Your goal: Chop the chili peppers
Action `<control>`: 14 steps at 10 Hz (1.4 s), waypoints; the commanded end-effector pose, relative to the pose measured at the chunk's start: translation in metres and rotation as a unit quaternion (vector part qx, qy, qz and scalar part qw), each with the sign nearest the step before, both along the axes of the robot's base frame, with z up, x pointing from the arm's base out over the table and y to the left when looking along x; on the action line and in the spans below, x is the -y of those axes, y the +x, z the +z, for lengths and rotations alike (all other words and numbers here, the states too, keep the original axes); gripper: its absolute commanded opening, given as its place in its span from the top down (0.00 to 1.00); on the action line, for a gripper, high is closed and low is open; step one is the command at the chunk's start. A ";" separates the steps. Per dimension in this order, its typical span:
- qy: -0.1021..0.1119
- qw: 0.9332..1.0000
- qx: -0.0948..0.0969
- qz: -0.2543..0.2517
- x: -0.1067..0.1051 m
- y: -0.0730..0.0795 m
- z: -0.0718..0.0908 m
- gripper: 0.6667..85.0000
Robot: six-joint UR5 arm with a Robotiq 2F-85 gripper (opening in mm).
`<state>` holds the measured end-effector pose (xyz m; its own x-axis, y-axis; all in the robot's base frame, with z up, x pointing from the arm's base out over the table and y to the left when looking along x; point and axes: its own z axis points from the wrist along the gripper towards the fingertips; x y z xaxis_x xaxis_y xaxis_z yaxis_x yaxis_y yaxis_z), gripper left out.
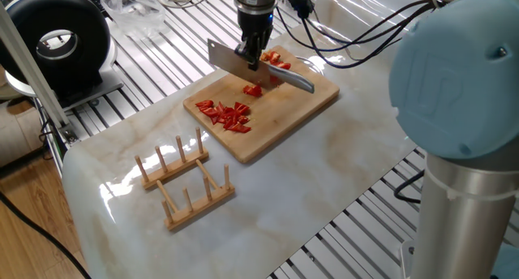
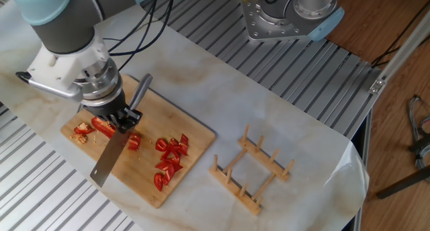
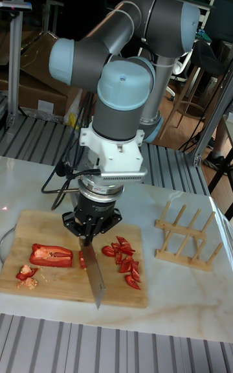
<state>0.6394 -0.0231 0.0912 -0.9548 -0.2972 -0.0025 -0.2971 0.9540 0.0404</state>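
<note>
The claw (image 2: 125, 117) clamps the knife (image 2: 107, 161), blade tip overhanging the cutting board (image 2: 195, 133) edge.

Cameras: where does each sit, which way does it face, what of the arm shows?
One fixed view: high behind the arm's base, facing the cutting board; gripper holds the knife.
The other fixed view: high on the opposite side, facing down; wooden rack on the right.
Tall fixed view: raised, facing the arm across the board; chili peppers and whole arm show.
All share board, knife, rack.
</note>
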 end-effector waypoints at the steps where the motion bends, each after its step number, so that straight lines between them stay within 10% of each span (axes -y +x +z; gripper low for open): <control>1: 0.029 0.999 -0.009 -0.023 -0.027 -0.010 0.014 0.99; 14: -0.004 0.983 -0.006 0.182 0.009 -0.013 0.002 0.99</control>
<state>0.6218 -0.0269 0.0945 -0.8229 -0.5677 0.0213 -0.5664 0.8228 0.0473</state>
